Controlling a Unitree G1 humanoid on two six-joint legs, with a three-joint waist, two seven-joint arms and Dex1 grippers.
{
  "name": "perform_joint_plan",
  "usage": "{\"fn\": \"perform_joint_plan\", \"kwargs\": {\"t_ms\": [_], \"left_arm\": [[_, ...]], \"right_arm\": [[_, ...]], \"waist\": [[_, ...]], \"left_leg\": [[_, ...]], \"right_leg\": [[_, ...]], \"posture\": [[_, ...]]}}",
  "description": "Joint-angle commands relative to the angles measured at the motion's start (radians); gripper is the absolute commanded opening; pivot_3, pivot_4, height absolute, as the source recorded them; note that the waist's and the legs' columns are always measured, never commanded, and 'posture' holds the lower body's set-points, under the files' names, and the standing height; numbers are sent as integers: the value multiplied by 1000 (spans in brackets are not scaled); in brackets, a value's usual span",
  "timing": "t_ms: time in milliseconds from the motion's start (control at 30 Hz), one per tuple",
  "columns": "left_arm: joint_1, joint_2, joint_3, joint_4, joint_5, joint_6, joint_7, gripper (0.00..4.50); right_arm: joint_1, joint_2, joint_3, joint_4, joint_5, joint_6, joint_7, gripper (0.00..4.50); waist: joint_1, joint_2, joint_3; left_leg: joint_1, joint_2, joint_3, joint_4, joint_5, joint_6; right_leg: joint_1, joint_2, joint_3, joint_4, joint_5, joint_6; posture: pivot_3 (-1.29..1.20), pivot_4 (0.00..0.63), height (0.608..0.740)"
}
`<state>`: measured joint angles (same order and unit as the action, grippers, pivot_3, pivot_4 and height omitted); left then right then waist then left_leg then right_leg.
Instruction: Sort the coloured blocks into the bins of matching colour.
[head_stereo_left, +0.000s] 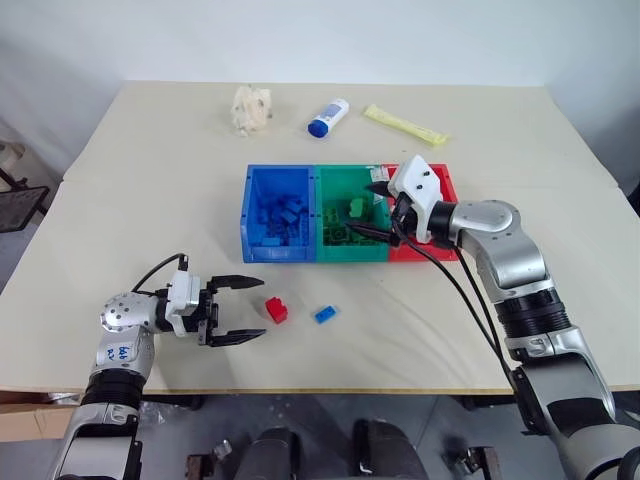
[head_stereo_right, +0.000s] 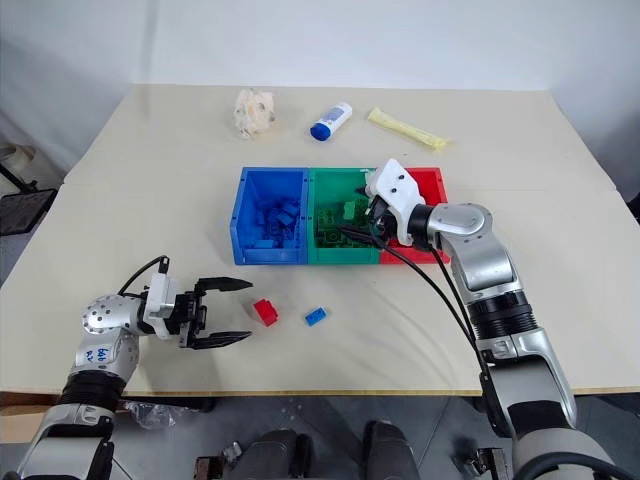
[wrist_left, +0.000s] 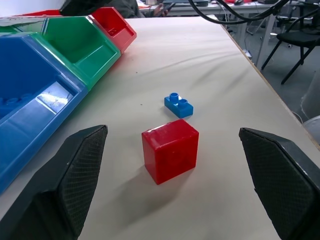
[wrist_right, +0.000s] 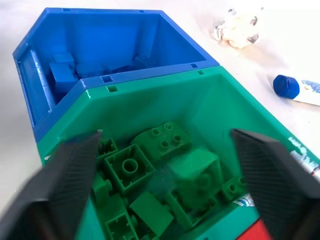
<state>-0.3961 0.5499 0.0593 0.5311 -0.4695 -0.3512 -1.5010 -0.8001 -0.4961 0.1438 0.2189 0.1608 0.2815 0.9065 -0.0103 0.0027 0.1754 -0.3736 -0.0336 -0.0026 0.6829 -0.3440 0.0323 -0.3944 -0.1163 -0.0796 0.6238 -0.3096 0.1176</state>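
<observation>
- Left gripper (head_stereo_left: 240, 310), nearest the camera, gapes level over the table, holding nothing.
- Small red plastic block (head_stereo_left: 276, 310) lies just beyond its fingertips; studded blue block (head_stereo_left: 325, 314) beside it.
- Right gripper (head_stereo_left: 378, 210) spread above green bin (head_stereo_left: 335, 250), over green bricks (wrist_right: 150, 170).
- Blue bin (head_stereo_left: 262, 250) and red bin (head_stereo_left: 440, 250) flank it.
- No legible writing; blue-capped white bottle (head_stereo_left: 328, 117) lies well behind.

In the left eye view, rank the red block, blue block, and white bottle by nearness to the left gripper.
From the left gripper:
1. Red block, on the table just beyond its open fingertips.
2. Blue block, on the table past the red one.
3. White bottle, far side of the table, behind the bins.
</observation>
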Motion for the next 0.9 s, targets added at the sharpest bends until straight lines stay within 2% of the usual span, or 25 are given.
{"fn": "perform_joint_plan", "kwargs": {"t_ms": [33, 233, 367, 533, 733, 900], "left_arm": [[5, 10, 18, -8, -15, -9, -53, 4500], [-3, 12, 20, 16, -14, -18, -63, 4500], [-10, 13, 19, 32, -14, -27, -70, 4500], [-15, 19, 20, 46, -17, -31, -83, 4500], [-21, 29, 22, 70, -20, -38, -96, 4500], [-25, 31, 22, 79, -19, -40, -99, 4500]], "right_arm": [[38, -42, -41, -103, 42, 14, 40, 4449], [218, -185, -89, -309, 155, 84, 189, 4449], [382, -309, -178, -409, 241, 97, 294, 4449], [593, -437, -321, -428, 292, 77, 374, 4449], [775, -518, -477, -384, 307, 14, 456, 4449], [796, -529, -506, -382, 310, 13, 454, 4449]], "waist": [[1, 0, 0], [10, 0, 0], [13, 0, 0], [13, 0, 0], [14, -1, 0], [12, -1, 0]], "left_leg": [[0, 0, 0, 0, 0, 0], [0, 0, 0, 0, 0, 0], [0, 0, 0, 0, 0, 0], [0, 1, 1, 0, 0, 0], [2, 1, 3, 0, 0, 0], [2, 2, 4, 0, 0, 0]], "right_leg": [[0, 0, 0, 0, 0, 0], [1, 0, 0, -1, 0, 0], [1, 0, 0, -2, 0, 0], [2, 0, 0, -3, 0, 0], [3, 0, 0, -3, 0, 0], [3, 0, 2, -3, 0, 0]], "posture": [[0, 150, 740], [0, 150, 740], [0, 150, 740], [0, 150, 740], [0, 150, 740], [0, 150, 740]]}}
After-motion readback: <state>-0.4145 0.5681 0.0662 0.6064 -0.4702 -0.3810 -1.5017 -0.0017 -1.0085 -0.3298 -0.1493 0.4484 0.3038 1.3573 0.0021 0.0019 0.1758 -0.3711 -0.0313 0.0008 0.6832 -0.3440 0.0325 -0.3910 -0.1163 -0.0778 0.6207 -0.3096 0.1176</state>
